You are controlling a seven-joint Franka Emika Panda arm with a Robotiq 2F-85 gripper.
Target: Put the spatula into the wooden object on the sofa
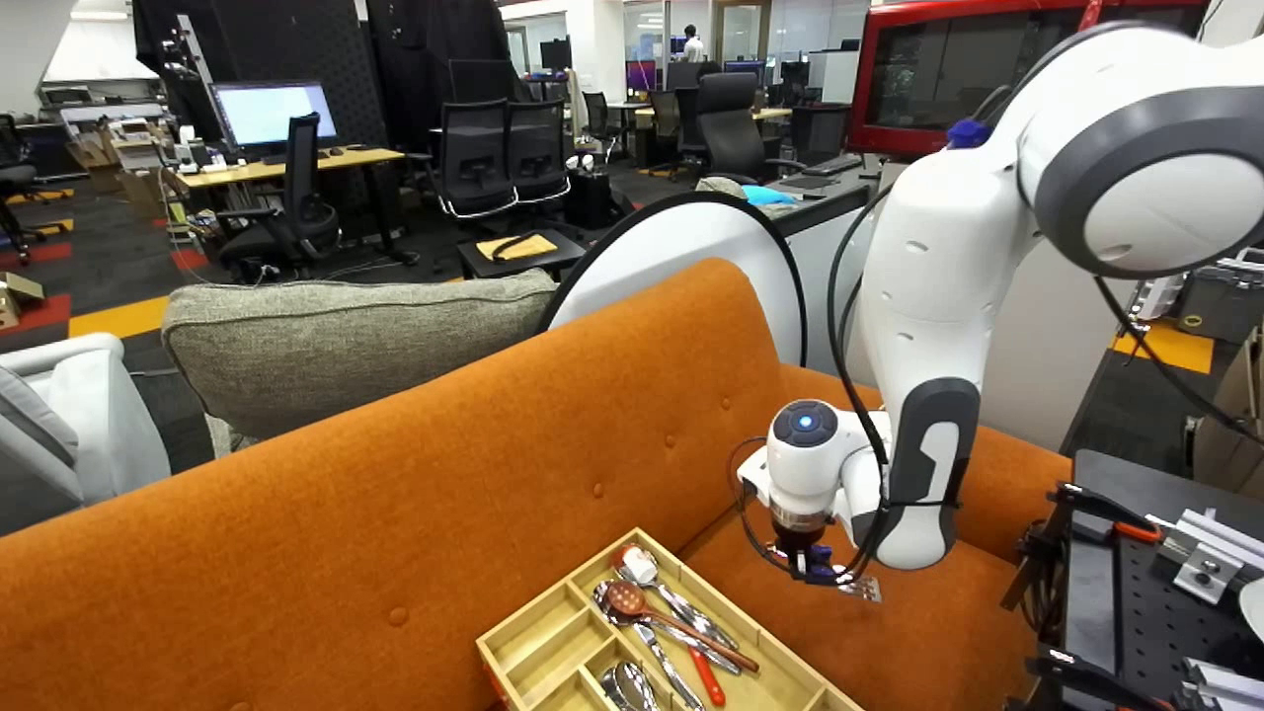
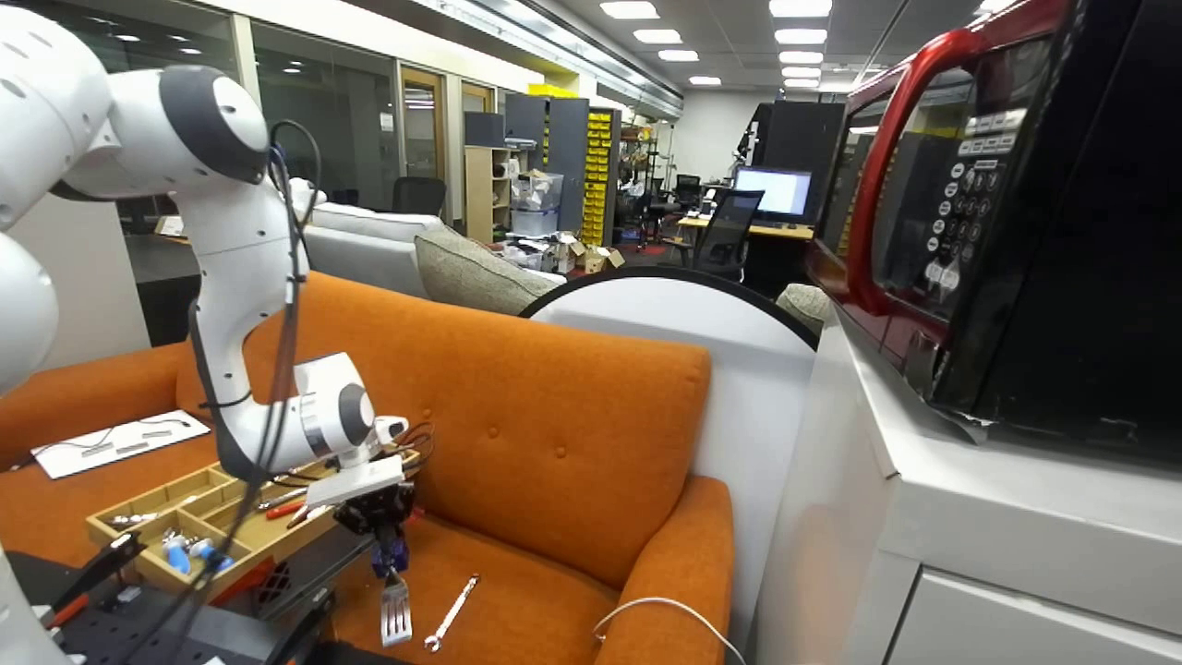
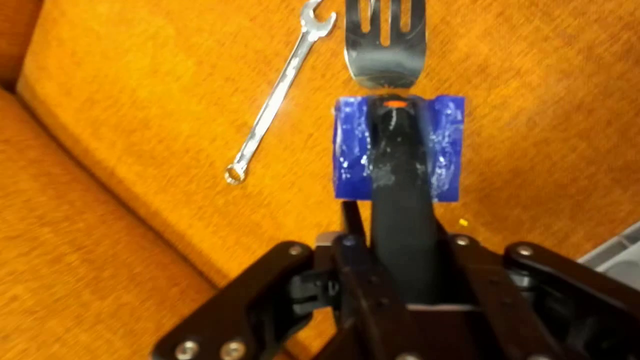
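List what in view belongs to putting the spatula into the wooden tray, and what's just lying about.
Belongs to the job:
spatula, held in the gripper
wooden tray
sofa

Just lying about:
wrench on the sofa
white cord over the sofa's arm
white board on the sofa
grey-green cushion behind the sofa
utensils in the wooden tray

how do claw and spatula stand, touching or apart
Touching: in the wrist view the claw has its blue pads against both sides of the spatula's black handle, no gap showing.
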